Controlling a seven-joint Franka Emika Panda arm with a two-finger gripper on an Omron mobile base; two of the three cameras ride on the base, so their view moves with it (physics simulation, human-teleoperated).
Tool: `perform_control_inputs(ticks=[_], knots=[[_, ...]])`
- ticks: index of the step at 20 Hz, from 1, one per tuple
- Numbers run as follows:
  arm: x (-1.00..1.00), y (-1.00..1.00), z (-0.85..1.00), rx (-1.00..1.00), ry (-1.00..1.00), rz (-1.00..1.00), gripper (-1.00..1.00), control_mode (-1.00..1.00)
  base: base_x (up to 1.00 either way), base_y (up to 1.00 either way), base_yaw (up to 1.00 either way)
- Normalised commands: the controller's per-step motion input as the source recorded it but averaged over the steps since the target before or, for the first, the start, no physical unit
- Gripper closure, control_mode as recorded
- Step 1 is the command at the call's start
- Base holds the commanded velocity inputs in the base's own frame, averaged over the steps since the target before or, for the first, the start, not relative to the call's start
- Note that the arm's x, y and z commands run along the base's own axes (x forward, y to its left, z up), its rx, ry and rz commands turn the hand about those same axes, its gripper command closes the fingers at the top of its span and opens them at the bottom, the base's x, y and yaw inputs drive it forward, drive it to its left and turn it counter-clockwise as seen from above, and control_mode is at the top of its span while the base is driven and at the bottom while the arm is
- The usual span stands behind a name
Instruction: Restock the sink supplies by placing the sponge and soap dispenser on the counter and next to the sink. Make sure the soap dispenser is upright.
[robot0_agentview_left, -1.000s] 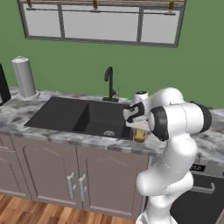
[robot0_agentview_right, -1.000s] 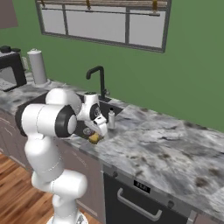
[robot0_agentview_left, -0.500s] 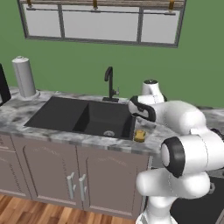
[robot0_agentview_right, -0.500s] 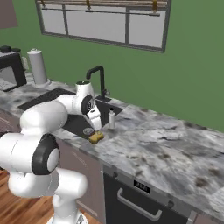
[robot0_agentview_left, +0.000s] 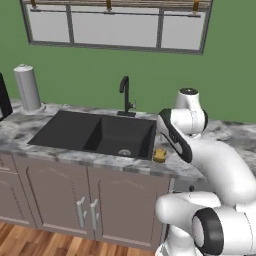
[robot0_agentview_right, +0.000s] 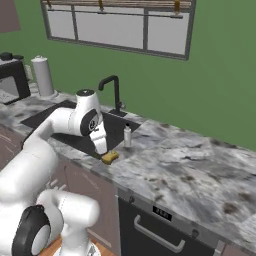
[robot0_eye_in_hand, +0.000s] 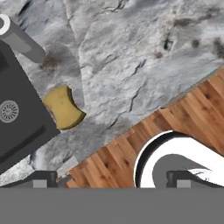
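Note:
The yellow-orange sponge (robot0_agentview_left: 159, 155) (robot0_agentview_right: 110, 157) (robot0_eye_in_hand: 64, 107) lies flat on the marbled counter (robot0_agentview_right: 190, 165) (robot0_eye_in_hand: 131, 65), at the front right corner of the black sink (robot0_agentview_left: 95, 132) (robot0_eye_in_hand: 17, 127). Just behind it the slim white soap dispenser (robot0_agentview_right: 127, 136) (robot0_eye_in_hand: 19, 41) stands upright on the counter, beside the sink's right rim. My gripper (robot0_eye_in_hand: 111, 179) hangs well above the counter's front edge and looks down on both. Its fingertips (robot0_eye_in_hand: 43, 177) stand wide apart, open, with nothing between them. The sponge is well away from them.
A tall black faucet (robot0_agentview_left: 125, 95) (robot0_agentview_right: 114, 92) rises behind the sink. A white paper-towel roll (robot0_agentview_left: 27, 87) (robot0_agentview_right: 42, 76) stands at the far left, next to a black appliance (robot0_agentview_right: 12, 80). A dark oven front (robot0_agentview_right: 160, 225) sits under the counter. Wooden floor (robot0_eye_in_hand: 192, 109) lies below the edge.
The hand was down at the sponge a second ago; it has since lifted away, and the arm has swung up and back. The sponge stays on the counter.

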Motion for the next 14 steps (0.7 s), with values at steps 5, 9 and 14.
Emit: perform_control_inputs(ticks=[5,9,14], knots=[[-0.62,-0.05,0.53,0.05,-0.03,-0.13,-1.00,-1.00,0.00,0.00,0.00],[-0.59,-0.06,0.51,0.04,-0.03,-0.14,-1.00,-1.00,0.00,0.00,0.00],[-0.85,-0.05,0.34,0.08,-0.09,-0.16,-1.00,-1.00,0.00,0.00,0.00]])
